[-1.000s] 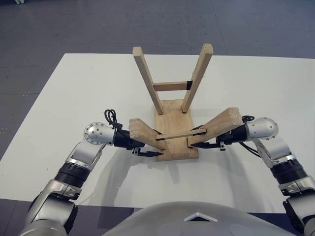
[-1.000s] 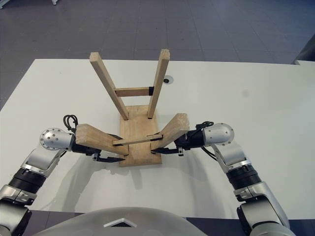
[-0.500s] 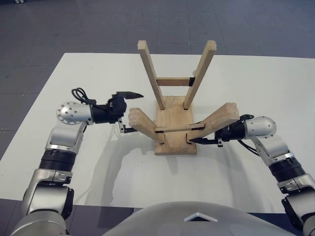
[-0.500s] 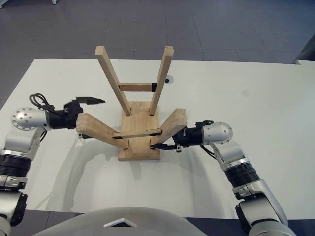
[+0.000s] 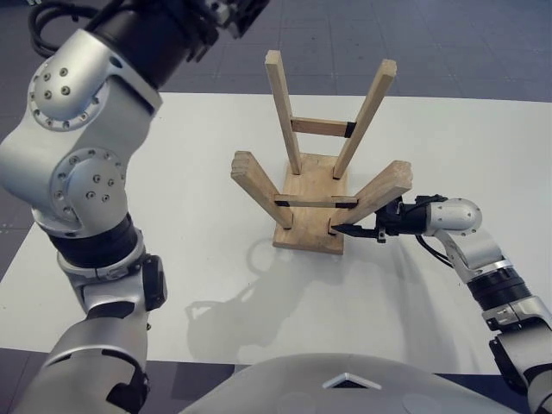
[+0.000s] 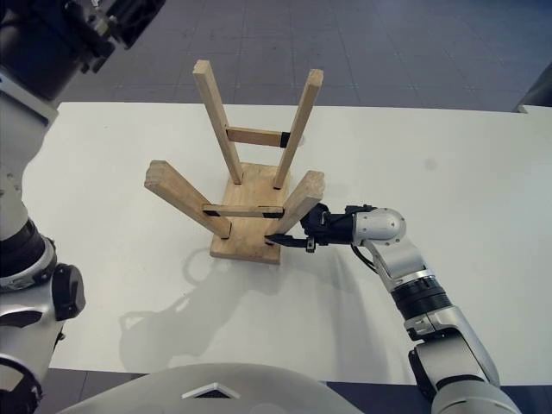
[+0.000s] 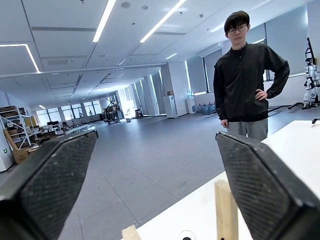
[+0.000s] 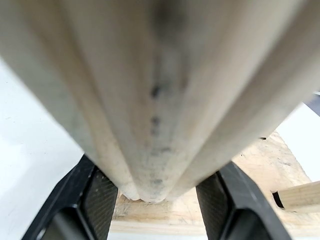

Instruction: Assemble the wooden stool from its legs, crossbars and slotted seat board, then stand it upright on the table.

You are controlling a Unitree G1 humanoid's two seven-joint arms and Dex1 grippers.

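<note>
Wooden stool point(image 5: 317, 202) rests upside down on its seat board point(image 5: 306, 241) in the middle of the table point(image 5: 172, 172), legs splayed upward. The right gripper point(image 5: 352, 230) clamps the near right leg point(image 5: 385, 185) by its base, apparently steadying the frame, while the left gripper point(image 7: 157, 150) hangs high overhead, its pads wide apart and empty

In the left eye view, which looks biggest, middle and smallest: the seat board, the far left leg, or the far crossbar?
1. seat board, even partly covered.
2. far left leg; its raised top, nearer the camera, looks bigger.
3. far crossbar.
</note>
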